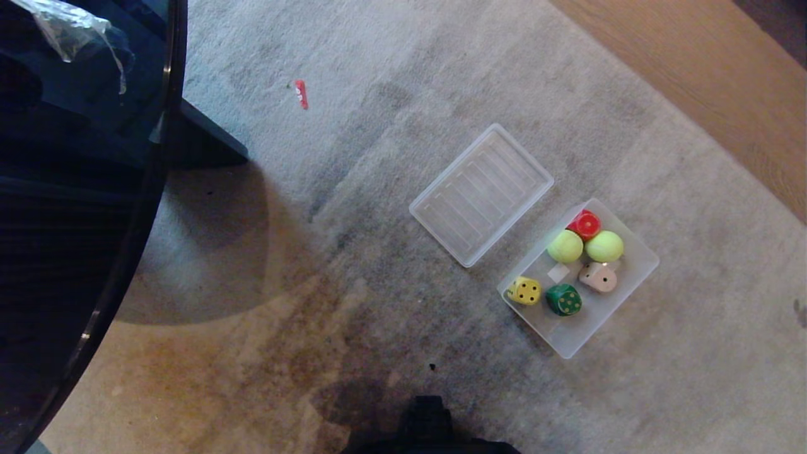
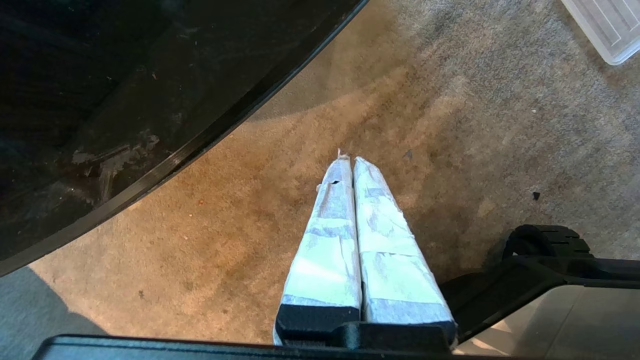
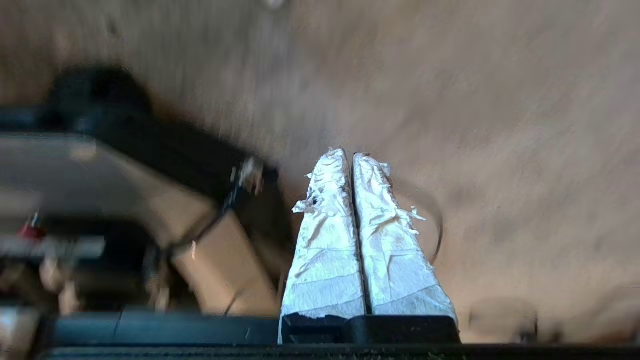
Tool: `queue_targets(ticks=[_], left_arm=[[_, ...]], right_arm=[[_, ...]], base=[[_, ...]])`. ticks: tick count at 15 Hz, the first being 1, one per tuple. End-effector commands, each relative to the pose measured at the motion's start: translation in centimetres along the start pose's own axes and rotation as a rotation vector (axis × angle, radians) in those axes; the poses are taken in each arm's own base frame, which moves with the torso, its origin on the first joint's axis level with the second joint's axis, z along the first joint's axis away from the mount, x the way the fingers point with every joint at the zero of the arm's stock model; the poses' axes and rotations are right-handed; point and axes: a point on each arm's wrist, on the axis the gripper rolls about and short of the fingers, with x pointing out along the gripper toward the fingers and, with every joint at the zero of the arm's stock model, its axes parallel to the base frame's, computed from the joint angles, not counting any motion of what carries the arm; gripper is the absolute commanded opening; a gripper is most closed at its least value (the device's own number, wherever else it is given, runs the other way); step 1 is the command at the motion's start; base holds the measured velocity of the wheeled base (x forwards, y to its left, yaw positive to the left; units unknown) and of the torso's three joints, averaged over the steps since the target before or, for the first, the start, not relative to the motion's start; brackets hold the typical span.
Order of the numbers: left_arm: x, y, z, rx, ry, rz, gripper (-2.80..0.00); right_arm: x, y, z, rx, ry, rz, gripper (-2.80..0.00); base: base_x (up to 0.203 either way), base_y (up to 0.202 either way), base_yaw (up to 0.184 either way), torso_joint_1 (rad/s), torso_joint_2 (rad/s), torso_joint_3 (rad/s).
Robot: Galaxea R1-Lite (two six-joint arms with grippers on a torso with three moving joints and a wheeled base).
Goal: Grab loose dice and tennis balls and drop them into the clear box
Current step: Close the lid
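Observation:
On the carpet at the right of the head view stands the clear box [image 1: 640, 268]. Inside it lie a red die [image 1: 586, 223], two tennis balls [image 1: 565, 246] [image 1: 604, 246], a beige die [image 1: 598, 276], a yellow die [image 1: 525, 291] and a dark green die [image 1: 563, 299]. Neither arm shows in the head view. My left gripper [image 2: 350, 160] hangs shut and empty over bare carpet near the round table's edge. My right gripper [image 3: 349, 153] is also shut and empty, over carpet beside my own base.
The flat ribbed clear lid [image 1: 481, 193] lies on the carpet just beyond the box; its corner [image 2: 607, 27] shows in the left wrist view. A dark round glass table [image 1: 82, 189] fills the left. Wood floor [image 1: 706, 69] borders the carpet at the far right. A small red scrap [image 1: 302, 94] lies farther off.

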Motion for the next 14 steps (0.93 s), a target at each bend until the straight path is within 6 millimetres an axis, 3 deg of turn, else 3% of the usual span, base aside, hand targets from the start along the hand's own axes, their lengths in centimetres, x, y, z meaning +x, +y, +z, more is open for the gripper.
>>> queue_targets(ticks=[1, 14], left_arm=[[0.00, 0.00, 0.00, 0.000, 0.000, 0.000, -2.80], [0.00, 0.00, -0.03, 0.006, 0.003, 0.000, -2.80]], right_arm=[[-1.35, 0.13, -1.79, -0.014, -0.212, -0.014, -2.80], [-1.48, 0.15, -2.14, -0.025, -0.246, -0.016, -2.80]], base=[[0.000, 0.000, 0.000, 0.000, 0.00, 0.000], [0.000, 0.000, 0.000, 0.000, 0.00, 0.000]])
